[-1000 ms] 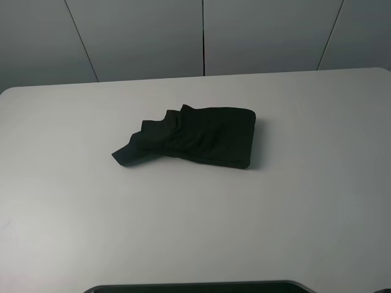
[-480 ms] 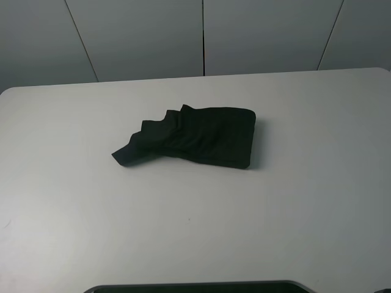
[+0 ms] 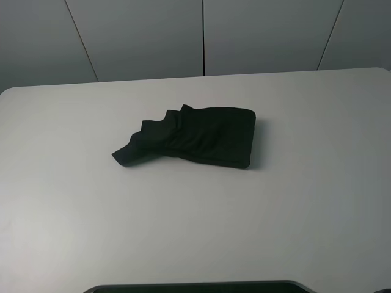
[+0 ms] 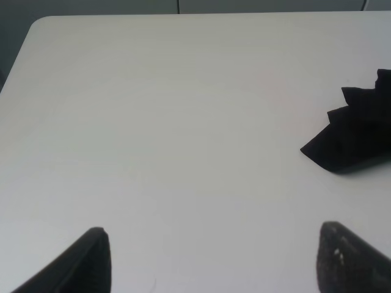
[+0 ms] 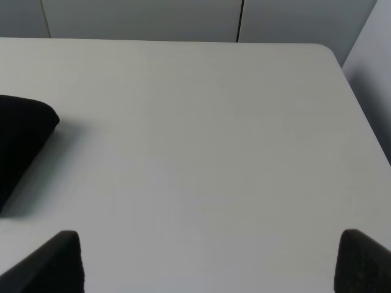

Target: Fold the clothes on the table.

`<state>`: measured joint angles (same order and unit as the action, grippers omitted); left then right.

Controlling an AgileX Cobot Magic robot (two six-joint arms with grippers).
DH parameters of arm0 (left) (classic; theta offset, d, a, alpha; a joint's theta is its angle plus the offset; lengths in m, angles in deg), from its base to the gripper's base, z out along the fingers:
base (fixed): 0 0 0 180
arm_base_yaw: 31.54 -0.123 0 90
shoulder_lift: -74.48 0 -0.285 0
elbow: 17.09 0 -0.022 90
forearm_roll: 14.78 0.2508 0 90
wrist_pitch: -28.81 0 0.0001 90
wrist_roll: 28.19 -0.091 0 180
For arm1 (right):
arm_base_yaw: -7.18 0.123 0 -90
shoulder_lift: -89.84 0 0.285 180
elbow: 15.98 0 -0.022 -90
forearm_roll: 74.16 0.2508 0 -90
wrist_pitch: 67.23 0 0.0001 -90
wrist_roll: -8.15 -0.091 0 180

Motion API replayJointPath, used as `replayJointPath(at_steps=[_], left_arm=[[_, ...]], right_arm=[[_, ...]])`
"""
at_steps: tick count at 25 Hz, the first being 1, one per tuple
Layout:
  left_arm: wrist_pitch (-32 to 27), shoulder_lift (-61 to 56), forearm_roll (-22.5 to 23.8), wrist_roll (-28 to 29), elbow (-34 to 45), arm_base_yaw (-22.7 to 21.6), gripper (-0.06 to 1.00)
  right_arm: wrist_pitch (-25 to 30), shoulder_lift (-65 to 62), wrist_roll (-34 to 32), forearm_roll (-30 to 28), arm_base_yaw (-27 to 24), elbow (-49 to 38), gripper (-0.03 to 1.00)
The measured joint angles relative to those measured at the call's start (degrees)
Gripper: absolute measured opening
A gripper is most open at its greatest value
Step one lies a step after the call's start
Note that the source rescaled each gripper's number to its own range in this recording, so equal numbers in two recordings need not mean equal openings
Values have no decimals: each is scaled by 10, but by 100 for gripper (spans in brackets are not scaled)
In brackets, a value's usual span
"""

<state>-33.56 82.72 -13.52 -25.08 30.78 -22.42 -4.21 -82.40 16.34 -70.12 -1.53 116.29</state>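
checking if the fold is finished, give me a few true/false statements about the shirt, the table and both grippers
1. The black T-shirt lies folded into a compact bundle on the white table. True.
2. The left gripper is clamped on the shirt. False: it is open, apart from the cloth.
3. The right gripper is open, holding nothing. True.
4. The shirt is spread flat with sleeves out. False: it is bunched, with stepped folds at its left end in the high view.

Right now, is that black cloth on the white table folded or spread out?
Folded. The black cotton shirt lies as a compact bundle on the white table, stepped layers showing at one end. No gripper touches it.
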Motion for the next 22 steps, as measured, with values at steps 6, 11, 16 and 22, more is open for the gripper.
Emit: replayJointPath(at_steps=[6, 11, 16, 22], left_arm=[[0, 0, 0, 0, 0, 0, 88], [0, 0, 0, 0, 0, 0, 88], [0, 0, 0, 0, 0, 0, 88], [0, 0, 0, 0, 0, 0, 89]], right_arm=[[0, 0, 0, 0, 0, 0, 91], [0, 0, 0, 0, 0, 0, 91], [-1, 0, 0, 0, 0, 0, 91], [-1, 0, 0, 0, 0, 0, 91]])
